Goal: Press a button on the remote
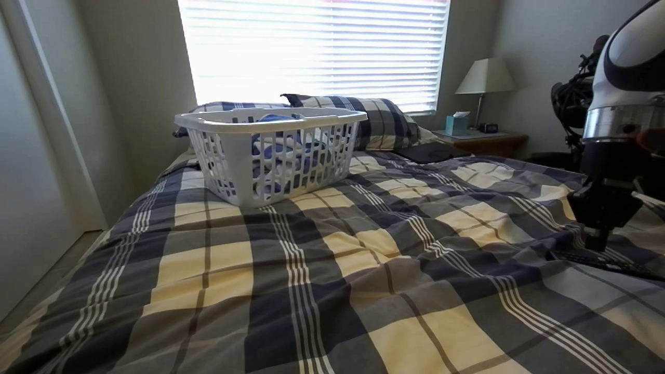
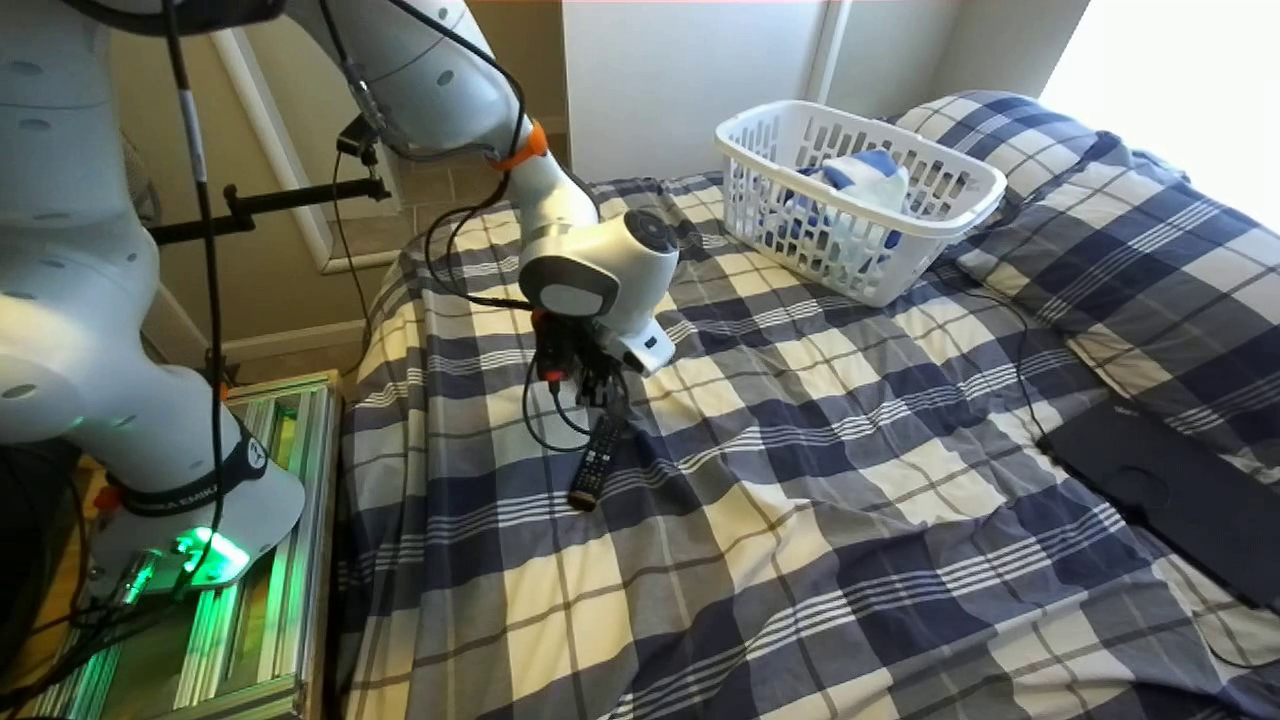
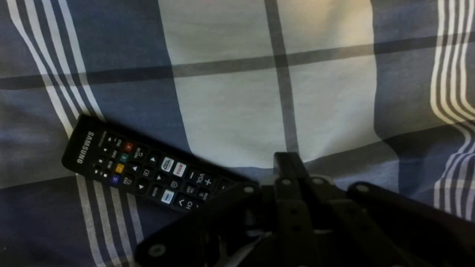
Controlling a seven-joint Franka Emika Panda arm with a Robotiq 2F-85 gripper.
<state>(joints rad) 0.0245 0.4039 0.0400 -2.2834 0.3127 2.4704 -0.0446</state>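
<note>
Wrist view: the Robotiq gripper (image 3: 290, 163) is closed, presumably for poking. The Samsung remote (image 3: 150, 167) lies face-up, buttons (image 3: 179, 169) bared.

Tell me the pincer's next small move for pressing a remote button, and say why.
I'd probably shift the closed pincer slightly toward the volume key on the remote before lowering it. In the wrist view it ends over the blanket, to one side of that key rather than above it, so pressing straight down might miss.
</note>
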